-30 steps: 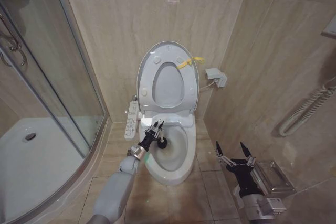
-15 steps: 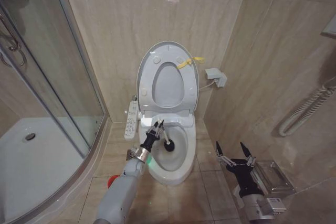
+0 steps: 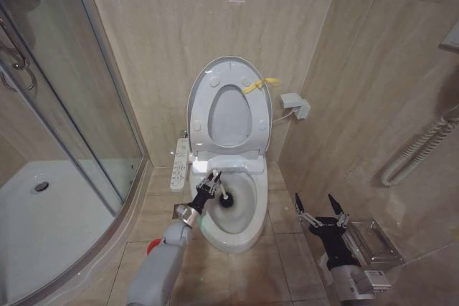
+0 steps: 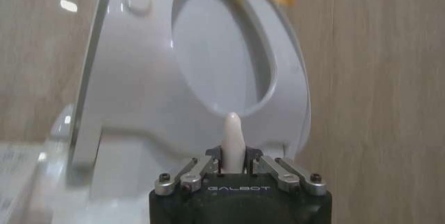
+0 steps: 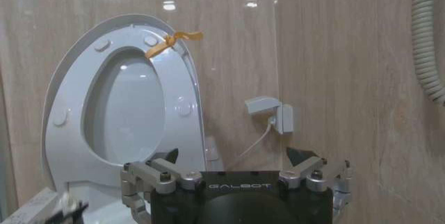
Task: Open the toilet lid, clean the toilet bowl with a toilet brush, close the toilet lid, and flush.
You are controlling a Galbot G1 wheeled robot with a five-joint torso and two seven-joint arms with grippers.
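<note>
The toilet brush (image 3: pixel 226 198) has its dark head down inside the toilet bowl (image 3: pixel 247 223), just ahead of the left gripper (image 3: pixel 210 180), whose jaws are clenched on the white handle (image 4: pixel 232 141). Beyond the jaws, the toilet lid (image 3: pixel 204 85) and seat (image 3: pixel 231 145) stand raised against the wall. The thin handle could slip or twist in the jaws if the head drags on ceramic; a wide sweep could knock the seat down. The right gripper (image 3: pixel 318 210) waits beside the bowl, jaws released and empty.
</note>
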